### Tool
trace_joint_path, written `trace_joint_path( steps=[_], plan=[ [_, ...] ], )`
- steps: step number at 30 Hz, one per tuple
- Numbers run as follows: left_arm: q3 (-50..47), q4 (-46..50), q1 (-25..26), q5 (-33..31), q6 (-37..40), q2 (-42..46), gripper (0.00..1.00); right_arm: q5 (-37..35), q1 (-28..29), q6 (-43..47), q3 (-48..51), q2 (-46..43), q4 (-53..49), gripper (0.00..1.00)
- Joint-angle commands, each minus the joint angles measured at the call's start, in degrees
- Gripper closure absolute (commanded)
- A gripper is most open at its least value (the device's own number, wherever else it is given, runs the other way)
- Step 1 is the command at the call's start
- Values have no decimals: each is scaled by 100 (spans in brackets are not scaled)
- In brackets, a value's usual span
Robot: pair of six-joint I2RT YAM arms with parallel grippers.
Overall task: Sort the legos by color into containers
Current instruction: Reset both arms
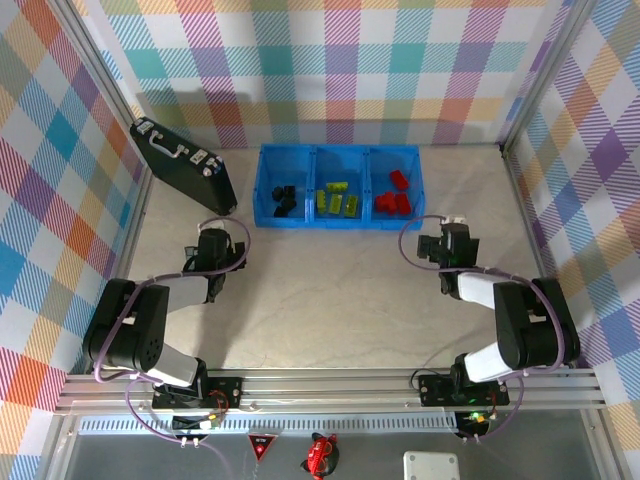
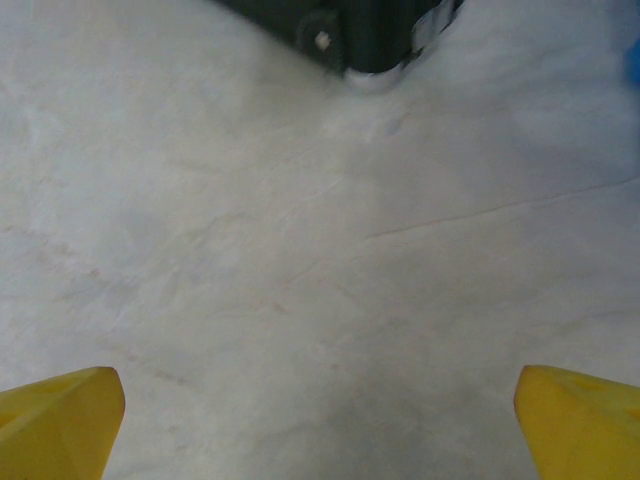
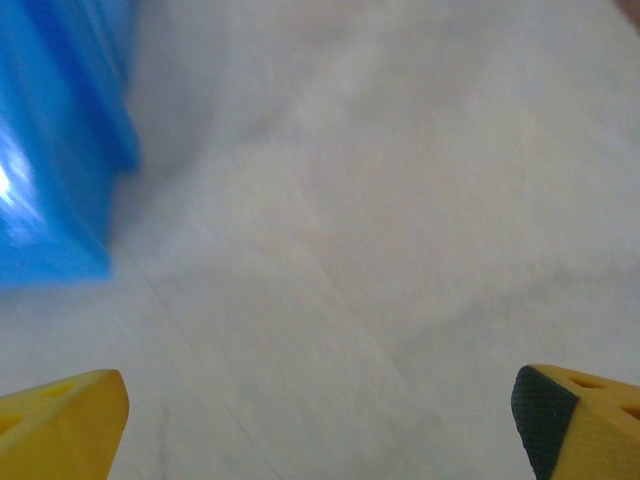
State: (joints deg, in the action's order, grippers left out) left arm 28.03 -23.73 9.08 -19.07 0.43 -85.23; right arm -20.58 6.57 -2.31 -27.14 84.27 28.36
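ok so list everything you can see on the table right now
blue tray: one, bright blue, three compartments, far middle of the table
black legos: a few, black, left compartment
green legos: about four, lime, middle compartment
red legos: a few, red, right compartment
black case: one, black, far left, apart from the tray
left gripper: one, yellow-tipped, open, over bare table near the case
right gripper: one, yellow-tipped, open, over bare table by the tray's corner
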Motion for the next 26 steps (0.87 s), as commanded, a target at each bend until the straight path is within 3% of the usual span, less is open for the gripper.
trace_joint_path(
  steps=[1,3,7,9,26],
  plan=[
    [-122,-1871,-137,384,239,-317,0,685,-144,153,162,65,1339,1],
    [-171,-1816,-220,630,190,-245,0,910,-204,173,346,80,1702,1],
    [-538,-2882,-346,1091,273,-597,0,1281,-269,326,683,470,2757,1],
    [-468,-2491,-346,1120,241,-472,0,1334,-287,238,510,332,2138,1],
    [-483,-2602,-346,1112,241,-512,0,1196,-350,135,503,356,2183,1]
  ],
)
